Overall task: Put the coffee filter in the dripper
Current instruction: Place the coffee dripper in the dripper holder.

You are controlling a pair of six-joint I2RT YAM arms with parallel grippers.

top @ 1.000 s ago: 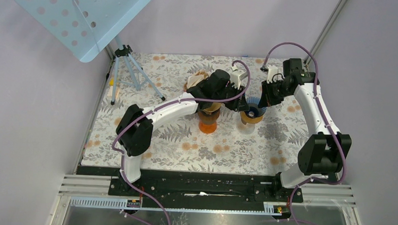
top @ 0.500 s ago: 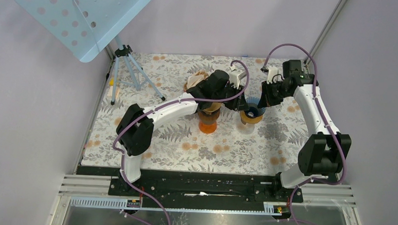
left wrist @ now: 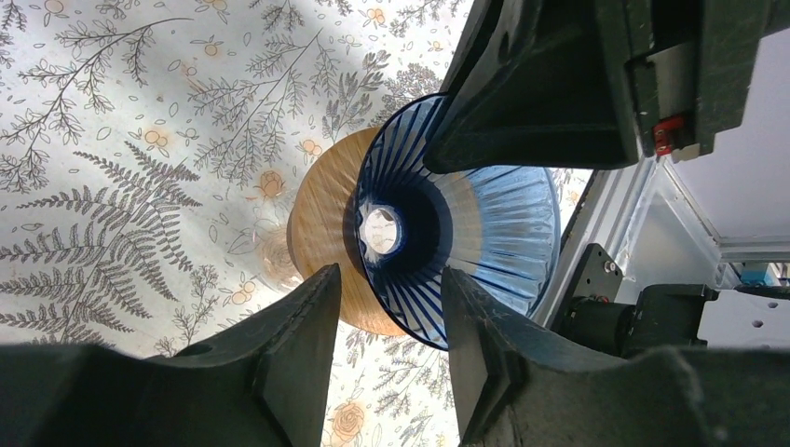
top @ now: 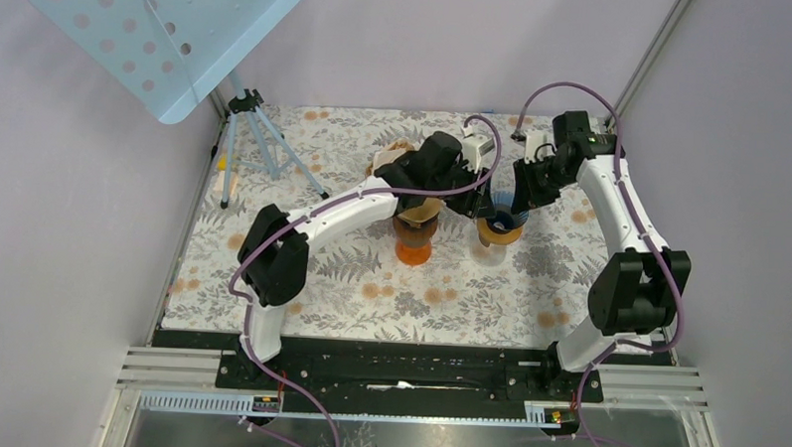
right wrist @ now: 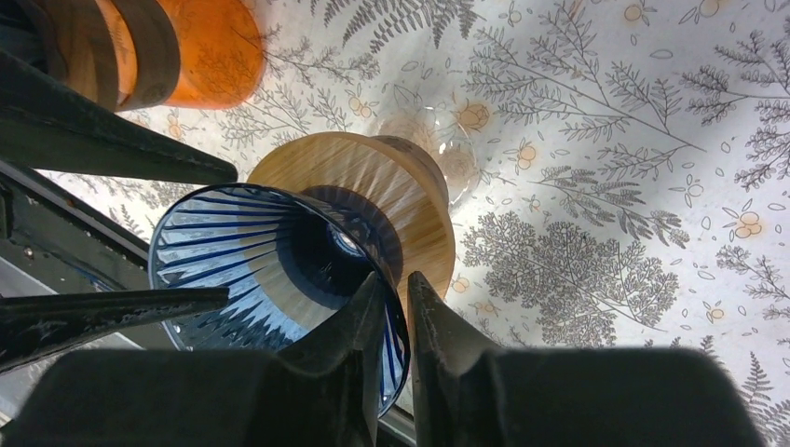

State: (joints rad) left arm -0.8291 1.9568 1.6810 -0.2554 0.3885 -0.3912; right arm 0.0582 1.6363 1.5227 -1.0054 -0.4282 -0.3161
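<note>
The dripper (top: 499, 227) is a blue ribbed glass cone (left wrist: 494, 223) on a wooden collar (right wrist: 373, 177), standing mid-table. Inside the cone (right wrist: 242, 251) I see only glass. My left gripper (left wrist: 387, 279) is open and straddles its near-left rim without touching it. My right gripper (right wrist: 395, 279) stands slightly open, one finger inside the cone and one outside, the thin rim in the narrow gap. From above, the left gripper (top: 477, 202) and right gripper (top: 517, 200) meet over the dripper. Tan paper coffee filters (top: 389, 159) lie behind the left arm, partly hidden.
An orange dripper (top: 412, 246) with something tan on top stands just left of the blue one, under the left arm. It shows as orange glass (right wrist: 210, 42) in the right wrist view. A tripod (top: 266, 144) holding a blue perforated board (top: 160, 31) stands back left.
Both grippers' jaws have widened around the blue dripper's rim. The right arm's wrist has shifted a little left and back; the dripper has stayed in place.
</note>
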